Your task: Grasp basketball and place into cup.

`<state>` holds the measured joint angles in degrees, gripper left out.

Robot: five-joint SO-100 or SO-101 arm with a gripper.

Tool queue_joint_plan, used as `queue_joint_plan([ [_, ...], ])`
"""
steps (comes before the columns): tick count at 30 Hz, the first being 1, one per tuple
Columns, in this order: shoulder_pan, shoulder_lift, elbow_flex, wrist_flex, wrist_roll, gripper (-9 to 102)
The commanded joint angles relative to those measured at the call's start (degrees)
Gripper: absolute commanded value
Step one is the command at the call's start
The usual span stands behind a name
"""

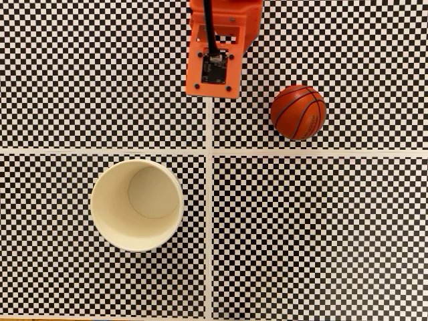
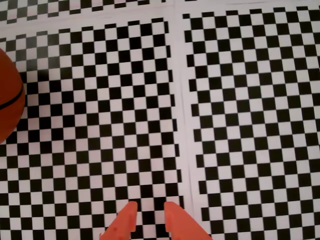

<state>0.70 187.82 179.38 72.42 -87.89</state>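
The basketball (image 1: pixel 298 112) rests on the checkered mat, right of my orange arm (image 1: pixel 214 50), which comes in from the top edge of the fixed view. The wrist view catches only a slice of the basketball (image 2: pixel 9 95), at its left edge. The cream paper cup (image 1: pixel 110 207) stands upright and empty at the lower left of the fixed view, well away from the ball. In the wrist view my gripper (image 2: pixel 149 206) shows two orange fingertips (image 2: pixel 127 215) with a narrow gap and nothing between them. It hovers over bare mat, apart from the ball. The cup is out of the wrist view.
White seams (image 1: pixel 209 200) cross the black-and-white checkered mat (image 1: pixel 321 234), one vertical and one horizontal, splitting it into four panels. Nothing else lies on the mat.
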Motion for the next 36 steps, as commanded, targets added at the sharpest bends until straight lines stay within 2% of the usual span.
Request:
queue_joint_plan([
  [1, -0.18, 0.70, 2.46, 0.35, -0.62, 0],
  [12, 0.97, 0.70, 2.46, -0.26, -3.96, 0],
  [18, 0.00, 0.70, 2.02, -1.23, 0.53, 0],
  [31, 4.66, 0.62, -10.20, -2.55, -6.77, 0],
  [36, 3.43, -3.43, -16.88, -2.55, -5.62, 0],
])
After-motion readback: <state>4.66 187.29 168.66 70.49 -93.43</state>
